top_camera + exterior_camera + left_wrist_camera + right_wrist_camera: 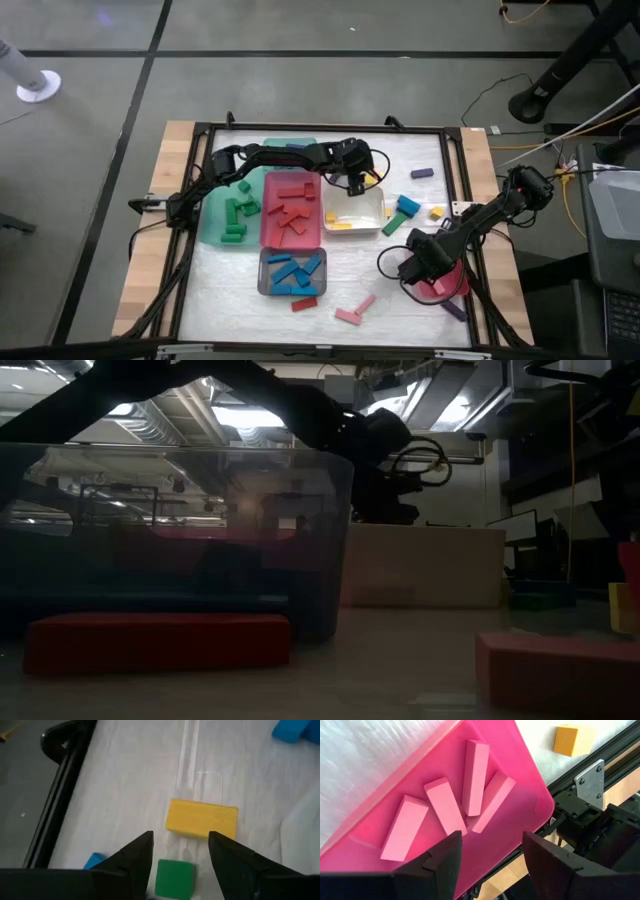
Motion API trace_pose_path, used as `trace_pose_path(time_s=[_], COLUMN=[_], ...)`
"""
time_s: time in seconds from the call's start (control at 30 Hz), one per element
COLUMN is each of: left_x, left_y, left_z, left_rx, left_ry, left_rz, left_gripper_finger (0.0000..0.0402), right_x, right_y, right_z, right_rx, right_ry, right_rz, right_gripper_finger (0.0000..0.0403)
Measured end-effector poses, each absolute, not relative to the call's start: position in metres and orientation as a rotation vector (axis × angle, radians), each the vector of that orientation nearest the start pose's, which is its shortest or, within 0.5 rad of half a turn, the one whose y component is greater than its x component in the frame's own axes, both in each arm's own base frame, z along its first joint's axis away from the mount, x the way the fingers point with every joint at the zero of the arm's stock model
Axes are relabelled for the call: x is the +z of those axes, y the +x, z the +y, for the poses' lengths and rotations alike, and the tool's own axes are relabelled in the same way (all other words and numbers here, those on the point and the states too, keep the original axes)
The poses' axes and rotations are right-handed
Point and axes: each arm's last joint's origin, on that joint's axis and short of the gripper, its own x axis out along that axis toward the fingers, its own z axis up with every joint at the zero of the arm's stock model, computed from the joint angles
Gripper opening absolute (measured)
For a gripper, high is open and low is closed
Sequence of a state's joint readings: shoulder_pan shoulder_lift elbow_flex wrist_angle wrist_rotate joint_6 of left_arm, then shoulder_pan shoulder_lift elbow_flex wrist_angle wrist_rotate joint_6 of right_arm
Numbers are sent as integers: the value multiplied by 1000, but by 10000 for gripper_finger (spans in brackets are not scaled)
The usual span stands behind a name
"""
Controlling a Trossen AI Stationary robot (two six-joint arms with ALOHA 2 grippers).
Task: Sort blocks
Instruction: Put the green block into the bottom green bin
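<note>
My left gripper (180,851), jaws open and empty, hangs above the table beside the white tray (378,222), the yellow block (201,818) lying crosswise just beyond my jaws.

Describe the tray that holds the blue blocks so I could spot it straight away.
Start at the long red tray in the table's middle. The grey tray sits against its near end, smaller and squarer. It alone holds blue blocks.

red tray (290,238), blue blocks (293,272), grey tray (264,283)
</note>
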State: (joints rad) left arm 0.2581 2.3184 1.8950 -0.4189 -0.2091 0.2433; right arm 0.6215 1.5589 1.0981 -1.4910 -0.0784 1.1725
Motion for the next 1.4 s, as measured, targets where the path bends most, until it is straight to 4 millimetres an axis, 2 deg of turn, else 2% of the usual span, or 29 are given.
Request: trace_pose_path(time_s=[0.2, 0.5, 0.67, 0.83, 1.4], left_x=[173, 173, 172, 172, 173], left_y=[483, 474, 474, 475, 475], left_z=[148, 168, 169, 165, 168], left_rx=[240, 270, 214, 166, 163], left_ry=[98, 61, 31, 100, 112], left_rz=[966, 972, 966, 973, 964], left_gripper_finger=[180, 180, 180, 180, 180], right_x=[223, 223, 223, 223, 222], right_y=[183, 184, 184, 184, 184], right_z=[134, 133, 133, 133, 134], right_rx=[-666, -670, -670, -669, -670], right_ry=[244, 233, 233, 233, 234], right_rz=[1808, 1796, 1796, 1796, 1797], right_gripper_finger=[209, 209, 209, 209, 209])
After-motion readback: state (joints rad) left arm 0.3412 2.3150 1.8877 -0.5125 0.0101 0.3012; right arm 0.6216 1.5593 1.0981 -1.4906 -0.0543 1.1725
